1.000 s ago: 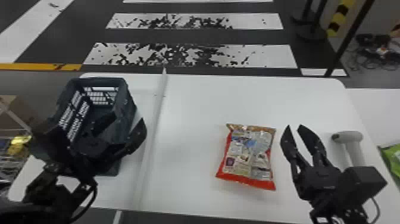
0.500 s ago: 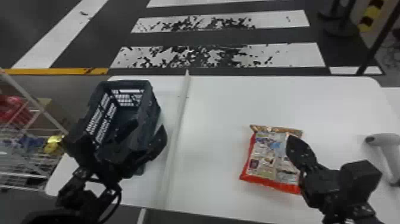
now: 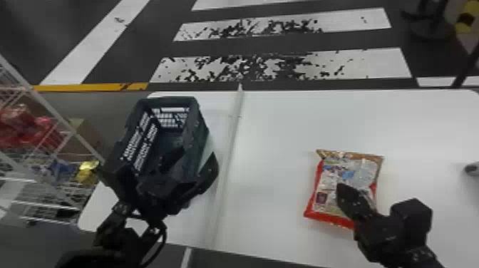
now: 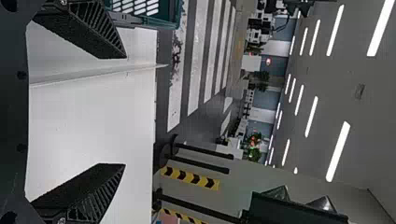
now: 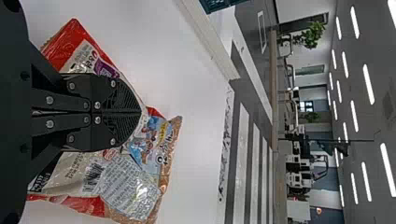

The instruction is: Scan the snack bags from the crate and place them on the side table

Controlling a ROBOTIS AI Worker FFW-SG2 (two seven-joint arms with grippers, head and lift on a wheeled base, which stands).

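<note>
1. Right tool: over the snack bag, fingers brought together on it, with film creased at their tips. How much film is caught cannot be told.
2. Snack bag: back side up on the white bench, brown end away from the robot, red end nearer (the barcode is visible in the right wrist view).
3. Left tool: at the near end of the crate, fingers spread wide, nothing between them.
4. Crate: dark, slatted, upright on the bench, well apart from the snack bag. Contents cannot be confirmed (the left arm covers part of its opening).
5. Pale strip: runs across the bench between crate and snack bag.
6. Wire rack: left of the bench, with red packets and a yellow packet.
</note>
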